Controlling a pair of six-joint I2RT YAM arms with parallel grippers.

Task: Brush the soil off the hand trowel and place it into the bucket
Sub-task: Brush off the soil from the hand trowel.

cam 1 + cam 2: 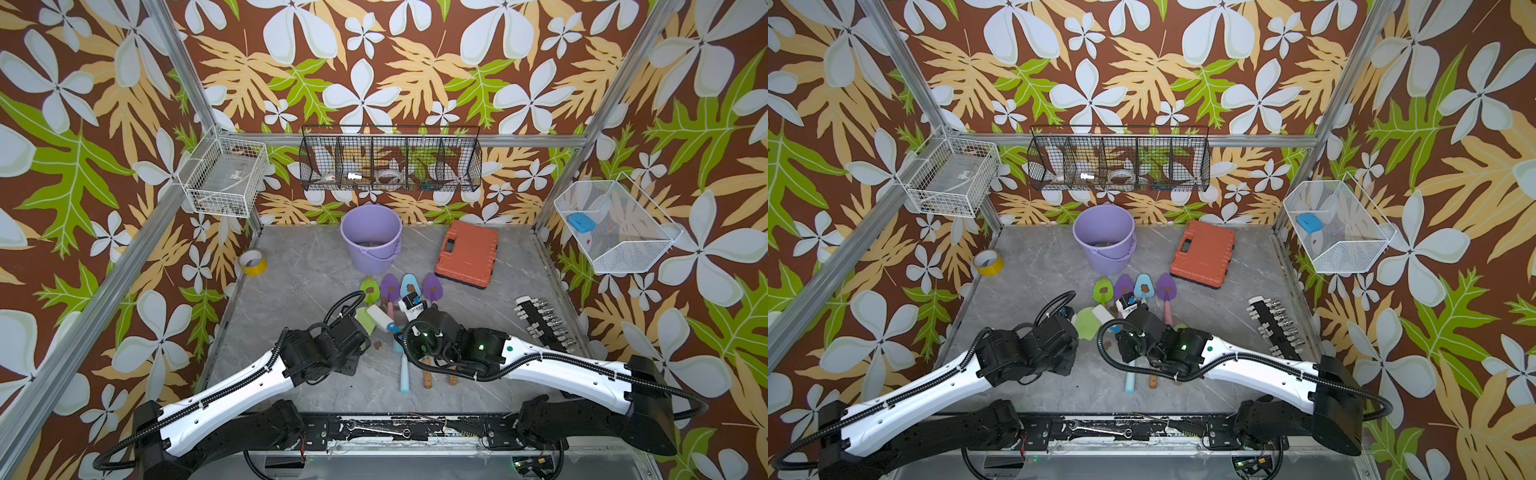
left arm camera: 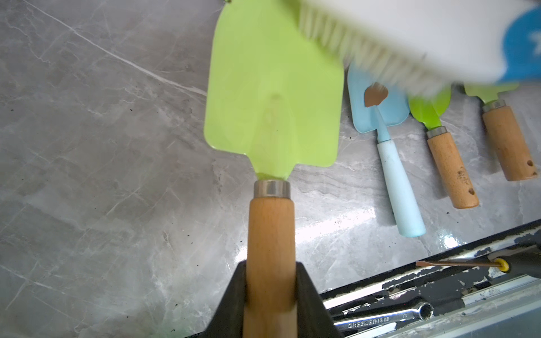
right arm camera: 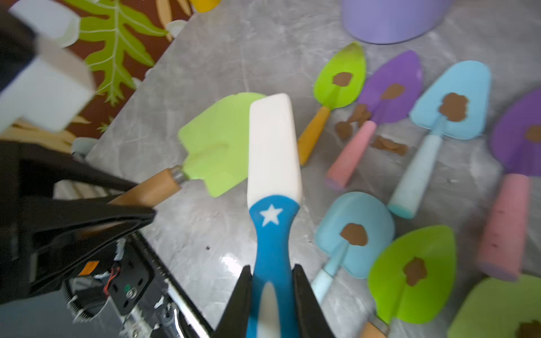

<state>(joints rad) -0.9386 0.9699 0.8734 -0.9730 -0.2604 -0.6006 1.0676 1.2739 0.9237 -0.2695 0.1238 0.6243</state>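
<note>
Clean green trowel (image 2: 272, 87); upright lavender bucket (image 1: 365, 254)

Brush (image 2: 409, 38): left wrist view, blurred, head cut off by frame edge.
Bucket (image 3: 392, 20): right wrist view, lower wall only, rest out of frame.
Bucket contents (image 1: 371, 244): too small to ID.
Green trowel (image 1: 362, 323): handle hidden under left arm (image 1: 232, 386).
Two wood handles (image 1: 427, 376): blades hidden under right arm (image 1: 561, 365).
</note>
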